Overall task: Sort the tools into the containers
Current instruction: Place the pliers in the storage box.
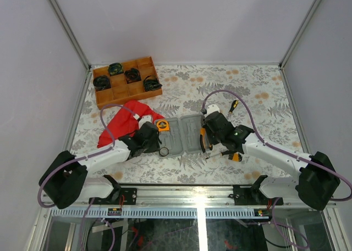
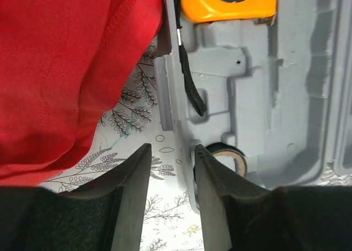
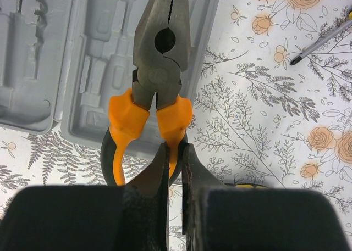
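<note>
The pliers (image 3: 159, 70) are in my right gripper (image 3: 175, 155): my two fingers are pressed together on one of the orange-and-black handles, just behind the orange collar, and the other handle curves free to the side. The steel nose points away from me and lies over the near-right half of the open grey tool case (image 3: 49, 53), across its moulded recesses; whether the nose rests on the plastic or hangs just above it I cannot tell. From above, the case lies flat and open in the middle of the table (image 1: 264, 91), between my two arms. The orange tape measure (image 2: 228, 1) sits at the far left corner of the case, its black strap (image 2: 190, 81) trailing down over the grey mouldings. My left gripper (image 2: 169, 163) hovers at the left edge of the case with its fingers apart and nothing between them, and a roll of tape (image 2: 236, 159) shows just beside the right finger. A red cloth (image 2: 66, 70) lies against the case on the left. One screwdriver (image 1: 234, 105) lies on the table beyond my right arm, and a second screwdriver (image 1: 230, 156) lies near it on the close side. Far off at the left back stands the wooden tray (image 1: 104, 97) holding black coiled bundles (image 1: 132, 74).
</note>
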Robot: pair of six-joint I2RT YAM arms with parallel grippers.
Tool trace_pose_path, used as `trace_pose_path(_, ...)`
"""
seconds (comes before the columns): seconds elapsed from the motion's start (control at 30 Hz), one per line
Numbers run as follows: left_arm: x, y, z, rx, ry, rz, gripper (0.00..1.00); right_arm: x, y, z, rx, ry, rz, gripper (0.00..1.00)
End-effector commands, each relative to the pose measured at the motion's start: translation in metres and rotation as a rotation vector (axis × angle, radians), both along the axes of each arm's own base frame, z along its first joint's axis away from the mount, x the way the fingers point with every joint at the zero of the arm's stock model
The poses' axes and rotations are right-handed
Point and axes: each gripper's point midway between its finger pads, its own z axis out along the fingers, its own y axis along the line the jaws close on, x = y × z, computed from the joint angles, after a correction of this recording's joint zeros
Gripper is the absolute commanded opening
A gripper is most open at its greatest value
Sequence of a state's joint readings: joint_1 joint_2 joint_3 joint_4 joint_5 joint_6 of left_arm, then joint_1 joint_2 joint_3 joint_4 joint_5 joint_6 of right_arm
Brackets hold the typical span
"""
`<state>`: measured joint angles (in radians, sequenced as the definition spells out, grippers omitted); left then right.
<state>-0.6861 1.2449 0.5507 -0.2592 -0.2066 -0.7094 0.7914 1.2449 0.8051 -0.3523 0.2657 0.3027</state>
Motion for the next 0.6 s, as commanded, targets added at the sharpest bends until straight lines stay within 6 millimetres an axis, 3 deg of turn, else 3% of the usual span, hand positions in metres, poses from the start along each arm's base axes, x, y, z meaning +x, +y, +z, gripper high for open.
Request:
trace_pose_path(0.0,0.006,-0.002,-0.009,0.012,0.001,-0.011,0.36,0.011,0.01,0.022,0.098,-0.067,-0.027,0.0)
trace_pose_path(0.23,0.012,-0.01,-0.02,0.015,0.016,-0.061,0.32,0.011,0.008,0.022,0.097,-0.065,-0.045,0.0)
trace_pose_path(0.47,0.021,-0.011,-0.023,0.029,0.023,-0.071,0.11,0.015,0.007,0.026,0.076,-0.078,-0.043,0.0)
trace_pose_path(0.57,0.025,-0.01,-0.021,0.031,0.02,-0.069,0.08,0.02,0.005,0.023,0.034,-0.063,-0.04,0.0)
